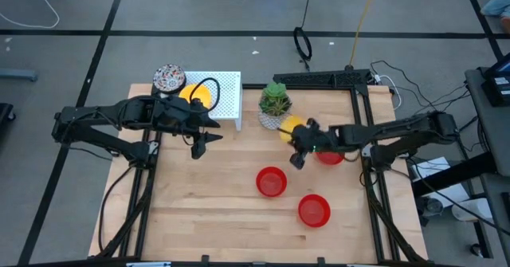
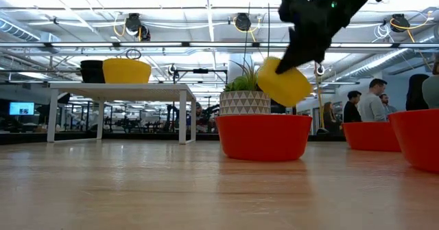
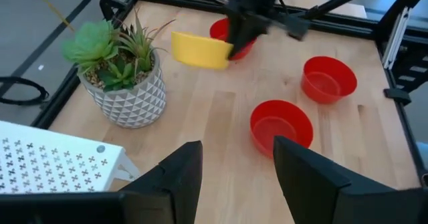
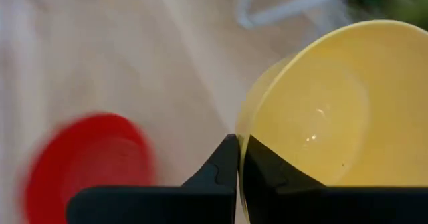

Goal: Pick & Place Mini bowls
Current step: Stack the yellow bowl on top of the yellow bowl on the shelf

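Wooden tabletop (image 1: 215, 203) in a big open workshop, people standing far behind. White rack (image 1: 227, 96) at the back, potted plant (image 1: 275, 104) beside it. Right tool (image 1: 298, 145) clamped on a yellow bowl's (image 1: 291, 127) rim, lifted and tilted near the plant. Left tool (image 3: 234, 177) hovering, fingers apart, empty. Three red bowls (image 1: 271, 182) on the wood; one yellow, one patterned bowl (image 1: 169, 78) by the rack.

Three bowls (image 1: 272, 182) lie on the table (image 1: 207, 203), before the plant pot (image 1: 275, 104).
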You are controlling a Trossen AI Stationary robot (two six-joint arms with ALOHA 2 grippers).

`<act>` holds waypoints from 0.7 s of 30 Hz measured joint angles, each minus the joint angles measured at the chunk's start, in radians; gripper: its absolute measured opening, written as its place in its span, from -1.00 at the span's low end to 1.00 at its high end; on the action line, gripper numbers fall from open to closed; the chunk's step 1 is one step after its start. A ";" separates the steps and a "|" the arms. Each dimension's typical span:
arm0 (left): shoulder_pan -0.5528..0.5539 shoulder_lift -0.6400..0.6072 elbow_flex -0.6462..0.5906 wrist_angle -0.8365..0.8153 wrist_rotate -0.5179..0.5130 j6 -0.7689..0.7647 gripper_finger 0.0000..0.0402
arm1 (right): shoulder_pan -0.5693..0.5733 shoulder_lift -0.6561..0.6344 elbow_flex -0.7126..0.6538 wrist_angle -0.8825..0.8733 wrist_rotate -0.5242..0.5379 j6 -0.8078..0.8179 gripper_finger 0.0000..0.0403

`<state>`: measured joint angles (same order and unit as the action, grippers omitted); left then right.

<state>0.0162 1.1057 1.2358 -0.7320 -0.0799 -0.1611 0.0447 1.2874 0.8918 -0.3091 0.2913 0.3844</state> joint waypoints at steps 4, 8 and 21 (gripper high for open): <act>0.000 0.000 0.000 -0.005 0.000 0.037 -0.07 | 0.093 0.026 0.000 0.150 -0.004 0.031 -1.00; 0.000 0.000 0.000 -0.006 0.000 0.069 -0.07 | 0.149 0.063 0.004 0.284 -0.006 0.031 -1.00; 0.000 0.000 0.000 -0.005 0.001 -0.006 -0.07 | 0.147 0.347 0.259 0.289 -0.090 -0.141 -1.00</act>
<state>0.0162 1.1057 1.2358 -0.7374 -0.0786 -0.1666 0.1921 1.6345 1.1511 -0.0201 0.2010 0.2431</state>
